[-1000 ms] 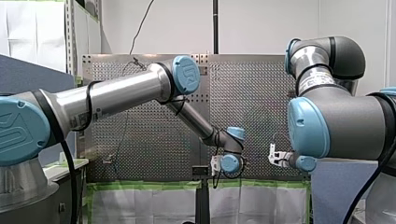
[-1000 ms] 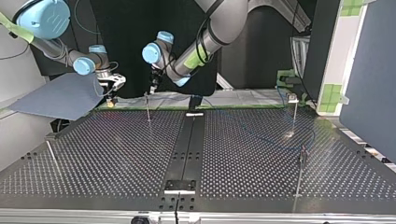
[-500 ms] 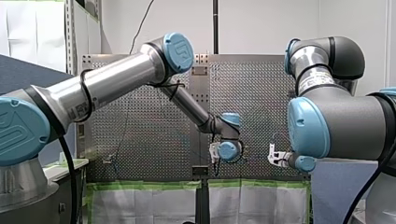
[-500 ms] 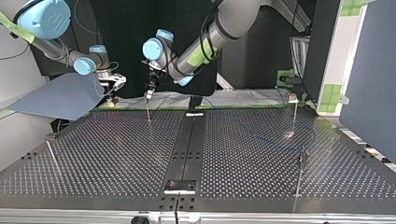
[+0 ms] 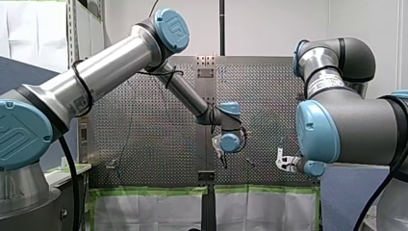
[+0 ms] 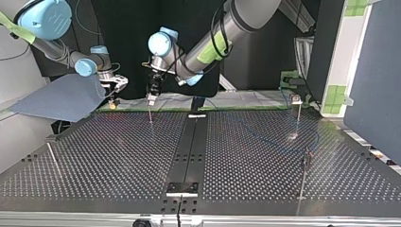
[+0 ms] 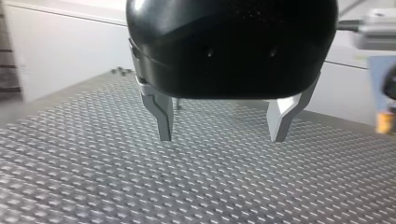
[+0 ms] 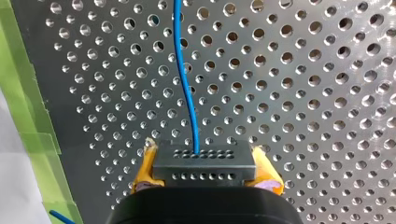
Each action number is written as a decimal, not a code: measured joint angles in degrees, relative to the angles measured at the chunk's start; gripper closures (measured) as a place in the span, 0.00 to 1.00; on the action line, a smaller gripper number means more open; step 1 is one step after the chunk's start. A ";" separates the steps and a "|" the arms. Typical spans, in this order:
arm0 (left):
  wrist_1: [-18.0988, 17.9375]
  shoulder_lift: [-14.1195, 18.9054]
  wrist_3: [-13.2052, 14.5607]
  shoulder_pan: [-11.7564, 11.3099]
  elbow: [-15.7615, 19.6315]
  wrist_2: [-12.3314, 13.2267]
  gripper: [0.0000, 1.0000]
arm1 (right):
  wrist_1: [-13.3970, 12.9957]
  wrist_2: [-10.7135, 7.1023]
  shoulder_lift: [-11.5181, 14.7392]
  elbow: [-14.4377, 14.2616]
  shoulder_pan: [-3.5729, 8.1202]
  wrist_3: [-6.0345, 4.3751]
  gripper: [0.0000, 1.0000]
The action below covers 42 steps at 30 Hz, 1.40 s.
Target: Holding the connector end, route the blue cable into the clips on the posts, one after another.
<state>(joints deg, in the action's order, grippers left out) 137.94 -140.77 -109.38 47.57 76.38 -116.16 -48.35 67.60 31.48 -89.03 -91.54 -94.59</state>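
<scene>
Right pincer (image 8: 205,159) closed on the grey connector (image 8: 204,168), yellow pads (image 8: 144,170) at its two sides. The blue cable (image 8: 185,91) leaves the connector's face and trails ahead over the perforated desk (image 8: 303,93). It appears thin, light and limp, so the rigid connector is judged the proper hold. Left pincer (image 7: 222,135) open and empty, poised in the top view just above the far post (image 6: 150,112) left of centre. The green-taped edge (image 8: 28,93) lies close beside the right pincer. Nearer, the posts stand well apart, leaving free room.
</scene>
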 joint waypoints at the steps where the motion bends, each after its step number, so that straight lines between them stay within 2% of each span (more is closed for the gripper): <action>1: -0.52 0.55 -0.16 0.02 0.53 -0.08 0.00 | 0.00 0.00 -0.01 0.00 -0.02 0.00 1.00; 5: -2.00 3.10 -0.35 0.01 3.10 -0.30 0.00 | 0.00 0.00 -0.01 -0.01 -0.10 0.00 1.00; 13: -2.54 7.79 0.20 -0.21 7.78 -0.34 0.00 | 0.00 0.00 -0.01 0.01 -0.23 -0.08 1.00; 29: -1.34 17.16 7.12 -0.21 17.15 -0.33 0.00 | 0.00 0.00 0.00 0.02 -0.44 -0.18 1.00; 42: -1.29 24.61 7.34 -0.22 24.61 -0.34 0.00 | 0.00 0.00 -0.02 0.00 -0.74 -0.11 1.00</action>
<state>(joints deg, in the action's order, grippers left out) 136.65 -116.16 -102.04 47.34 100.99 -116.49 -48.35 67.60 31.46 -89.03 -92.29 -94.69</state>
